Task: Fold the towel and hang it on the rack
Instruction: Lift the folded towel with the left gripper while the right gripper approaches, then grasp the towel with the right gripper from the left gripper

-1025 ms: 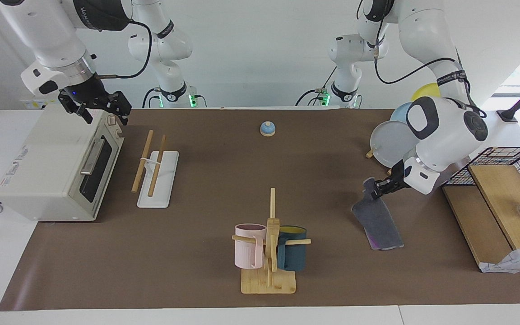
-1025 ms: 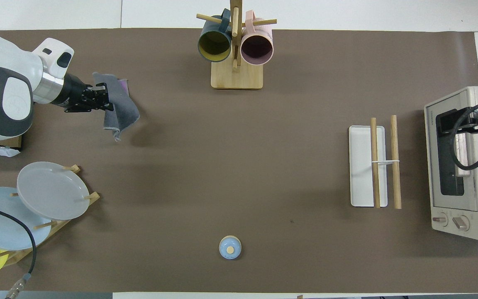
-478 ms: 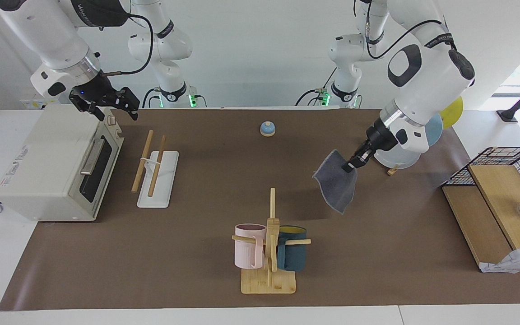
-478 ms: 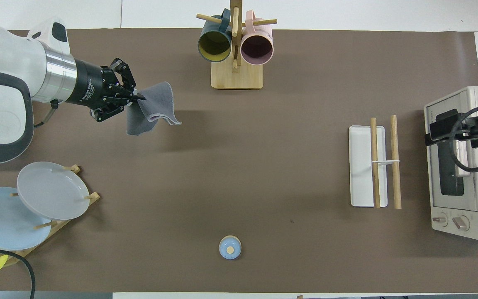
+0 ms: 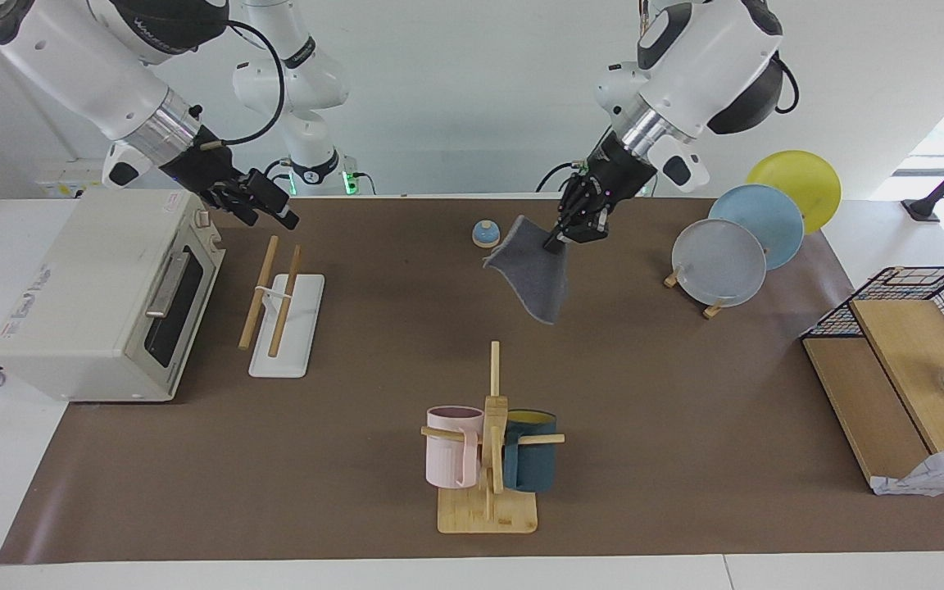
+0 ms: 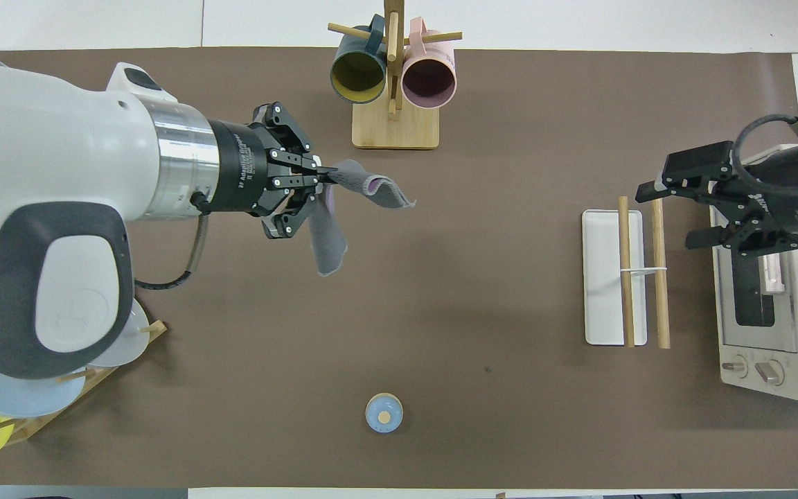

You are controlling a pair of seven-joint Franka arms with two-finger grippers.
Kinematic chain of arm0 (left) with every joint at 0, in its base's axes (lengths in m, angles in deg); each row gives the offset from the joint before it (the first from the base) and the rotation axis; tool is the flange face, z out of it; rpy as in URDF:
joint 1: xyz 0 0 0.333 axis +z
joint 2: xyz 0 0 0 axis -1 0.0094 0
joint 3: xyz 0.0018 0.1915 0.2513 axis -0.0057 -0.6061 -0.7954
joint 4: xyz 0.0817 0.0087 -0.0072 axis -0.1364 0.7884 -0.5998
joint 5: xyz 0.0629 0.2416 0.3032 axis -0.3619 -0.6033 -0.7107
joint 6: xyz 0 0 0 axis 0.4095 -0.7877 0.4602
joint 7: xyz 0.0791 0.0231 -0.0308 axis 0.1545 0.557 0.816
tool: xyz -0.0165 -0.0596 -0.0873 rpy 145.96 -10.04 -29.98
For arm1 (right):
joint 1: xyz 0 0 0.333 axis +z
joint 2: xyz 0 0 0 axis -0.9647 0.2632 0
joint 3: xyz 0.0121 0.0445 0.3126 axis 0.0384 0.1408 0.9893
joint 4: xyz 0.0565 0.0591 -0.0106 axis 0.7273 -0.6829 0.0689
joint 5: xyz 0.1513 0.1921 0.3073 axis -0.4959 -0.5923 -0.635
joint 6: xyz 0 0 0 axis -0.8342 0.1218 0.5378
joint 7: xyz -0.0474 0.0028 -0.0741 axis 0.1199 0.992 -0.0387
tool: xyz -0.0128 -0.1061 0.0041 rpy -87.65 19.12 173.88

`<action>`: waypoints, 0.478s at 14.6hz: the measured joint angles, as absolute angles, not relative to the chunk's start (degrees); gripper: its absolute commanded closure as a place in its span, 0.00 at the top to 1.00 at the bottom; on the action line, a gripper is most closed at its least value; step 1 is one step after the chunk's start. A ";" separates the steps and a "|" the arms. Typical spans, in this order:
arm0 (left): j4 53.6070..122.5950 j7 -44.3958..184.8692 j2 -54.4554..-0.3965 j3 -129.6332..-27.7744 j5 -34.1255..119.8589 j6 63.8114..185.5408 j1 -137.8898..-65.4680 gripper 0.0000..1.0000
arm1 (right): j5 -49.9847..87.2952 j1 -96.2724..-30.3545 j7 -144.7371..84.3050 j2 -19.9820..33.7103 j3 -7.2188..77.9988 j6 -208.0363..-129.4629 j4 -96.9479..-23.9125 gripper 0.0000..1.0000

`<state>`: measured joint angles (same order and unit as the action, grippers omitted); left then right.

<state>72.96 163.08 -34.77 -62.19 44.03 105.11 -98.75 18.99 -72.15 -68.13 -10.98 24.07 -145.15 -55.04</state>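
The left gripper [image 5: 555,242], clamped on the towel [image 5: 531,281], holds it aloft over the mat's centre. The right gripper [image 5: 263,205], jaws spread, hovers at one o'clock of the rack [image 6: 624,277] in the overhead view.

— Where was the towel [image 5: 531,277]?
— It hung in the air above the bare brown mat near the table's middle, pinched at one upper corner. It drooped in soft folds, dark grey face outward, a sliver of purple showing at a fold.
— And the rack [image 5: 279,303]?
— Two light-wood rods lay parallel, slanting over a flat white tray, toward the right arm's end of the table, well apart from the towel and bare.
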 measured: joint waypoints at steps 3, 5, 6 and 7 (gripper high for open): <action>73.44 174.29 -34.82 -62.16 44.03 110.76 -103.34 0.00 | 9.27 -71.54 -86.28 -11.65 25.56 -151.83 -56.81 1.00; 75.10 181.01 -34.96 -62.15 44.05 117.05 -107.14 0.00 | 6.70 -68.12 -97.29 -11.89 25.82 -154.94 -57.33 1.00; 75.91 183.80 -35.09 -62.15 44.05 119.63 -108.92 0.00 | 6.49 -65.99 -99.88 -12.24 25.87 -155.26 -58.33 1.00; 76.41 185.93 -35.22 -62.14 44.05 120.73 -109.97 0.00 | 6.47 -63.98 -101.81 -12.76 25.91 -156.16 -59.71 1.00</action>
<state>76.41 185.93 -35.22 -62.14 44.05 120.73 -109.97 6.47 -63.98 -101.81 -12.76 25.91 -156.16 -59.71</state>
